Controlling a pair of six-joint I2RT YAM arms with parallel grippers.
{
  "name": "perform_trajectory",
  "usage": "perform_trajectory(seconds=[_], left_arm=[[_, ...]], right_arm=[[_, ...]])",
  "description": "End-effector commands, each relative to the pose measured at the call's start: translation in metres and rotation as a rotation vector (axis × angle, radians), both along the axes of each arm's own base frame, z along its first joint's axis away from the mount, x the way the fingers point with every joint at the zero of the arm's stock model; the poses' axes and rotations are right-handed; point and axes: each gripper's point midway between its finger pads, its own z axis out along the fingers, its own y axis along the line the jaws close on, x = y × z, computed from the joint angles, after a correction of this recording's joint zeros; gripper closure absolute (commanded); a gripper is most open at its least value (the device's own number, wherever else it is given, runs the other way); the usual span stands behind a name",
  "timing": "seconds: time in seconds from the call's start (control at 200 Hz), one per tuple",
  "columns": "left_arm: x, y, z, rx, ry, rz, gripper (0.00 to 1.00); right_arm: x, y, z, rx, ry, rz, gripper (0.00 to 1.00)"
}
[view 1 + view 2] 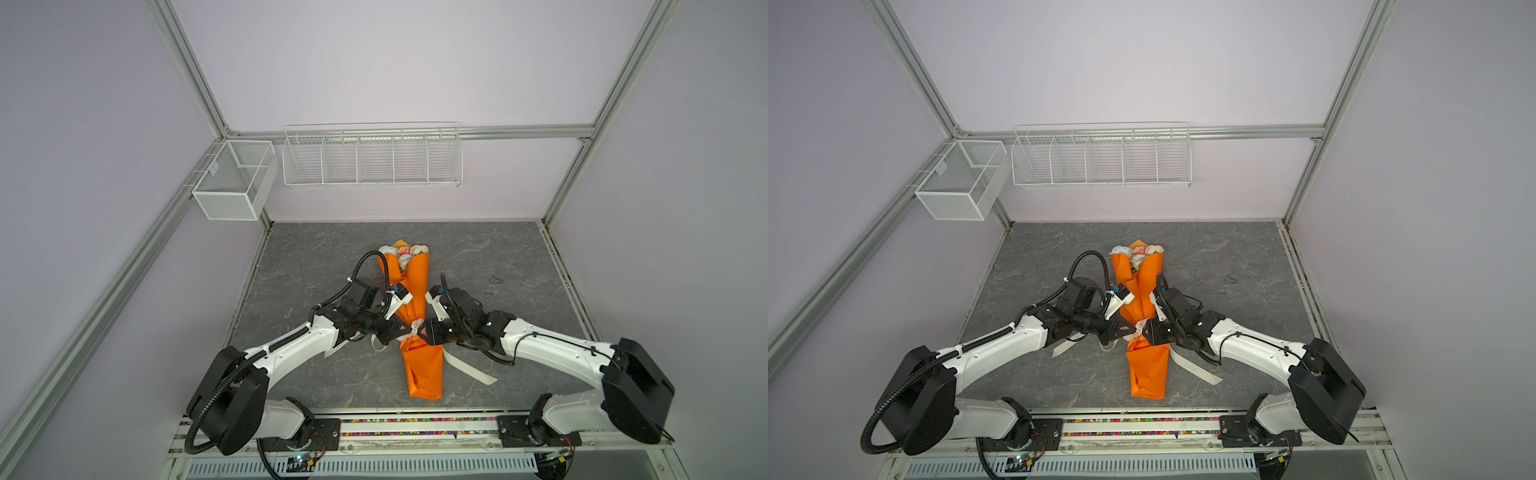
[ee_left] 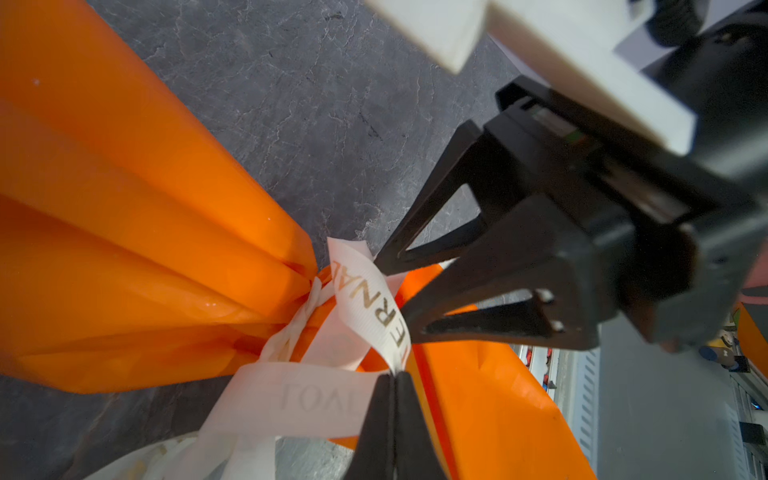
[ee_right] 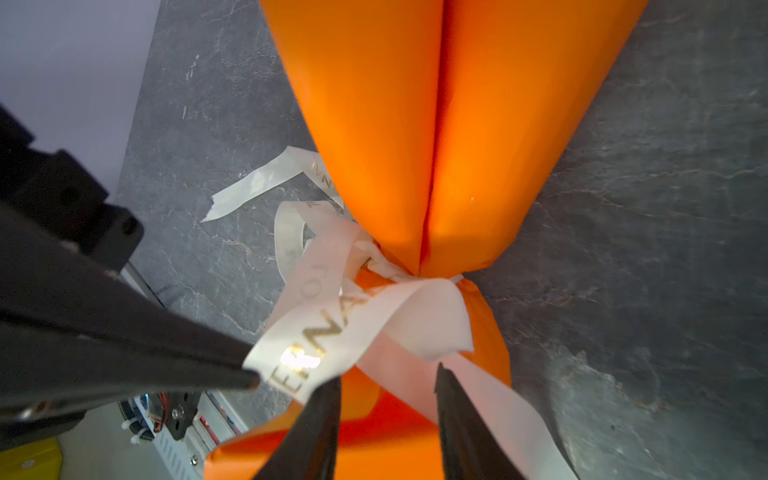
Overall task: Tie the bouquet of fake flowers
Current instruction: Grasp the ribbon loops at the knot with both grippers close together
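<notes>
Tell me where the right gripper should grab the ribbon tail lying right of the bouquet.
Pinch the ribbon tail close to the knot, where it drapes over the orange paper; farther out it lies flat on the table. Bring the open right gripper down from above, probably, jaws across the strip.

The arm links wear white shells (image 1: pixel 299 353), with bulky black joints (image 1: pixel 636 386) and ribbed black conduit (image 1: pixel 286 339).

Paper (image 1: pixel 422 365) is orange, ribbon (image 2: pixel 374 307) cream with gold lettering, flowers (image 1: pixel 405 251) seemingly pastel.
</notes>
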Motion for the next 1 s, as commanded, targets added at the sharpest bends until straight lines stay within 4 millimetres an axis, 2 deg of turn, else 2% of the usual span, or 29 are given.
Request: perform_trajectory(seconds=[0.0,0.07,0.145,0.225,0.245,0.31,0.39,0.49,0.705,0.795,0.995], left_arm=[[-0.005,-0.003,0.01,-0.04,-0.011,-0.024,1.0],[-0.006,-0.004,0.01,-0.042,-0.005,-0.027,1.0],[-0.008,-0.004,0.009,-0.044,0.01,-0.033,1.0],[-0.012,-0.004,0.01,-0.049,0.026,-0.044,1.0],[-0.013,-0.004,0.01,-0.051,0.03,-0.046,1.0],[-0.017,-0.003,0.011,-0.052,0.038,-0.055,1.0],[-0.02,-0.001,0.01,-0.05,0.039,-0.066,1.0],[-0.02,0.0,0.01,-0.041,0.042,-0.059,1.0],[-0.02,-0.002,0.009,-0.055,0.053,-0.058,1.0],[-0.02,-0.002,0.007,-0.048,0.061,-0.059,1.0],[-0.02,0.002,0.001,-0.016,0.059,-0.044,1.0]], right_arm=[[-0.006,-0.021,0.013,-0.027,-0.031,-0.008,0.52],[-0.001,-0.032,0.022,-0.044,-0.048,-0.041,0.48],[0.008,-0.036,0.03,-0.034,-0.049,-0.053,0.5],[0.015,-0.03,0.035,-0.016,-0.049,-0.014,0.56],[0.022,-0.026,0.046,-0.001,-0.072,-0.014,0.57],[0.031,-0.016,0.055,0.021,-0.078,0.024,0.58],[0.038,0.0,0.058,0.018,-0.056,0.103,0.62],[0.046,0.014,0.053,0.009,-0.031,0.153,0.66],[0.038,0.045,0.026,0.046,0.104,0.306,0.7],[0.034,0.046,0.012,0.023,0.157,0.336,0.71],[0.019,0.04,0.004,-0.014,0.208,0.401,0.73]])
